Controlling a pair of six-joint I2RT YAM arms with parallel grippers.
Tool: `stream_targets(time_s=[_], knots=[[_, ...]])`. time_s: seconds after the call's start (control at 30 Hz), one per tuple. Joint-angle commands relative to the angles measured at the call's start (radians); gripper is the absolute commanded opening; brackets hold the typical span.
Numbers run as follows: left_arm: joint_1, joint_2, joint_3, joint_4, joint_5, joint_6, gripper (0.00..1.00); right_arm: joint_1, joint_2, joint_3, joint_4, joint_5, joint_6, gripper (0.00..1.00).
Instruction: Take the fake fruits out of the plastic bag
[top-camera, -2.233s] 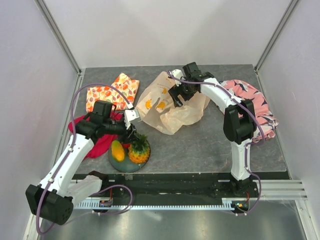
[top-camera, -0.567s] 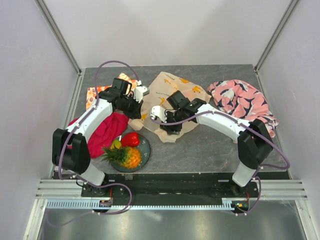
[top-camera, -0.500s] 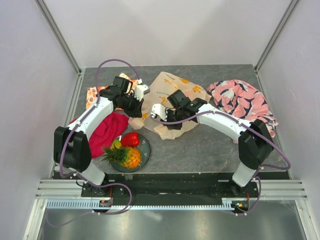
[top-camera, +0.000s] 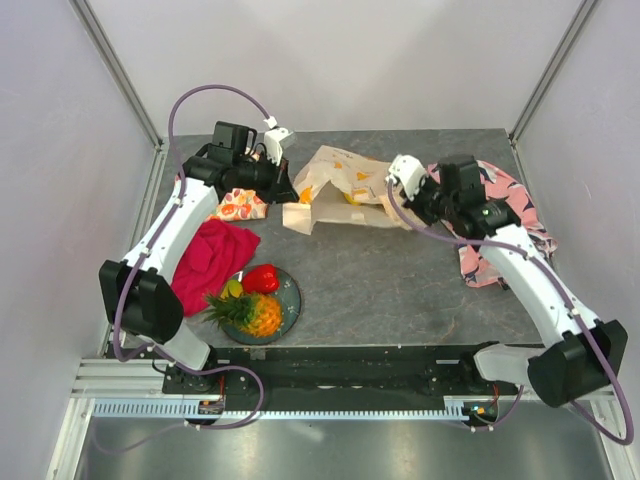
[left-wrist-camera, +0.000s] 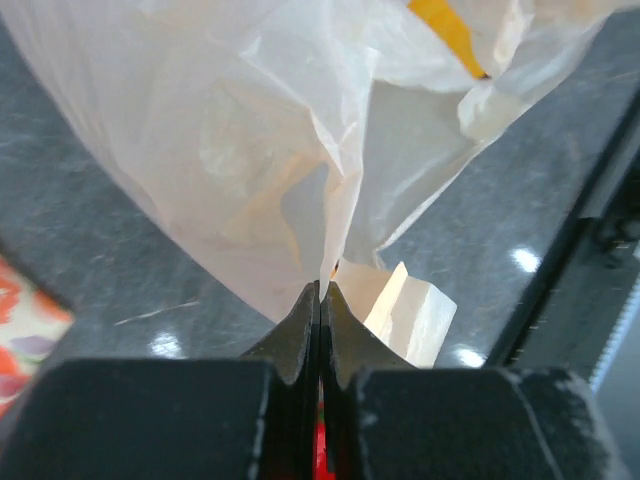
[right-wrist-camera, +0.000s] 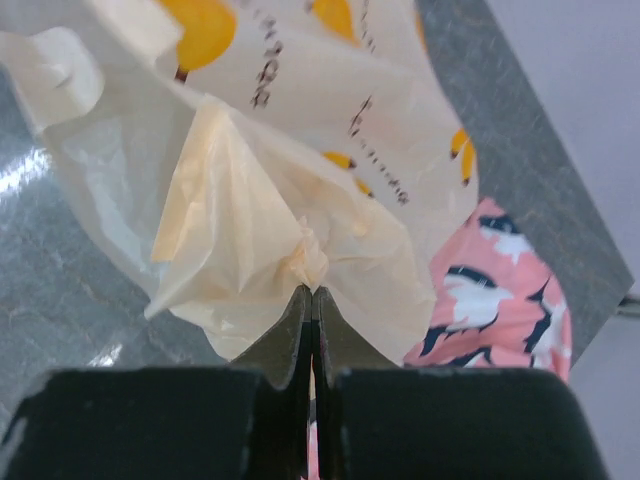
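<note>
We see the grey table (top-camera: 420, 290) with the bag (top-camera: 345, 190) held up above its far middle, stretched between the two arms. An orange patch shows near the bag's middle; we cannot tell whether it is a fruit inside or only print. What the bag holds is hidden by its folds.

To the right, the pink cloth (top-camera: 510, 215) is partly covered by the right arm. At the left, the red cloth (top-camera: 210, 260) lies beside the plate (top-camera: 290, 300), and the orange-printed cloth (top-camera: 240, 205) is mostly hidden under the left arm.

On the plate, well apart from the bag, lie the pineapple (top-camera: 250, 315) and the pepper (top-camera: 262, 278). A small yellow-green piece (top-camera: 232, 290) sits between them, too covered by the leaves for us to name.

The left gripper (left-wrist-camera: 320, 292) is clenched on a thin edge of the bag. The right gripper (right-wrist-camera: 312, 295) is clenched on a bunched fold at the bag's other end.
</note>
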Motion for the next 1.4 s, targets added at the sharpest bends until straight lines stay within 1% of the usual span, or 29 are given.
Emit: stream_targets(time_s=[0.0,0.03,0.07,0.1,0.13,0.17,0.2,0.23,0.27,0.33,0.37,0.43,0.47,0.57,0.63,0.73,0.9,1.0,1.1,1.23,1.27,1.37], knots=[[-0.003,-0.025,-0.029,0.101,0.213,-0.205,0.02,-0.006,-0.041,-0.179,-0.058,0.212,0.028,0.01],[-0.004,-0.030,-0.032,0.114,0.235,-0.257,0.02,-0.022,-0.049,-0.177,-0.069,0.252,0.054,0.05],[-0.007,-0.038,-0.028,0.123,0.267,-0.271,0.02,-0.064,-0.054,-0.122,-0.104,0.257,0.062,0.11],[-0.008,-0.039,-0.022,0.137,0.283,-0.299,0.02,-0.081,-0.063,-0.074,-0.124,0.221,0.071,0.37],[-0.009,-0.042,-0.006,0.144,0.295,-0.313,0.02,-0.091,-0.067,-0.018,-0.156,0.160,0.088,0.57],[-0.011,-0.041,0.001,0.150,0.313,-0.326,0.02,-0.093,-0.072,0.089,-0.162,0.105,0.094,0.81],[-0.011,-0.036,0.007,0.161,0.320,-0.354,0.02,-0.093,-0.080,0.136,-0.164,0.036,0.097,0.88],[-0.011,-0.033,0.014,0.176,0.321,-0.366,0.02,-0.090,-0.081,0.199,-0.150,-0.124,0.105,0.92],[-0.011,-0.021,0.018,0.184,0.329,-0.377,0.02,-0.079,-0.080,0.219,-0.135,-0.185,0.149,0.95],[-0.011,-0.007,0.017,0.199,0.338,-0.399,0.02,-0.044,-0.043,0.266,-0.112,-0.277,0.193,0.93],[-0.011,0.008,0.018,0.204,0.341,-0.406,0.02,0.005,-0.022,0.282,-0.122,-0.301,0.204,0.88],[-0.011,0.016,0.014,0.212,0.344,-0.425,0.02,0.061,0.052,0.314,-0.174,-0.363,0.183,0.80],[-0.011,0.017,0.012,0.216,0.350,-0.438,0.02,0.077,0.095,0.314,-0.182,-0.374,0.166,0.73],[-0.011,0.016,0.014,0.227,0.350,-0.452,0.02,0.120,0.169,0.308,-0.196,-0.404,0.129,0.61],[-0.009,0.014,0.018,0.230,0.350,-0.458,0.02,0.138,0.201,0.307,-0.193,-0.410,0.112,0.56],[-0.009,0.016,0.020,0.239,0.352,-0.472,0.02,0.145,0.267,0.313,-0.181,-0.427,0.103,0.51],[-0.008,0.036,0.031,0.255,0.356,-0.491,0.02,0.149,0.365,0.343,-0.161,-0.488,0.125,0.48],[-0.004,0.047,0.032,0.256,0.361,-0.501,0.02,0.157,0.385,0.348,-0.172,-0.529,0.138,0.48],[-0.003,0.053,0.031,0.269,0.387,-0.520,0.02,0.180,0.402,0.318,-0.169,-0.494,0.151,0.47],[0.006,0.051,0.034,0.278,0.399,-0.531,0.02,0.206,0.413,0.262,-0.068,-0.373,0.218,0.46],[0.008,0.054,0.034,0.279,0.404,-0.534,0.02,0.211,0.417,0.259,-0.058,-0.337,0.226,0.46],[0.014,0.059,0.038,0.288,0.418,-0.547,0.02,0.209,0.454,0.258,-0.034,-0.289,0.256,0.46]])
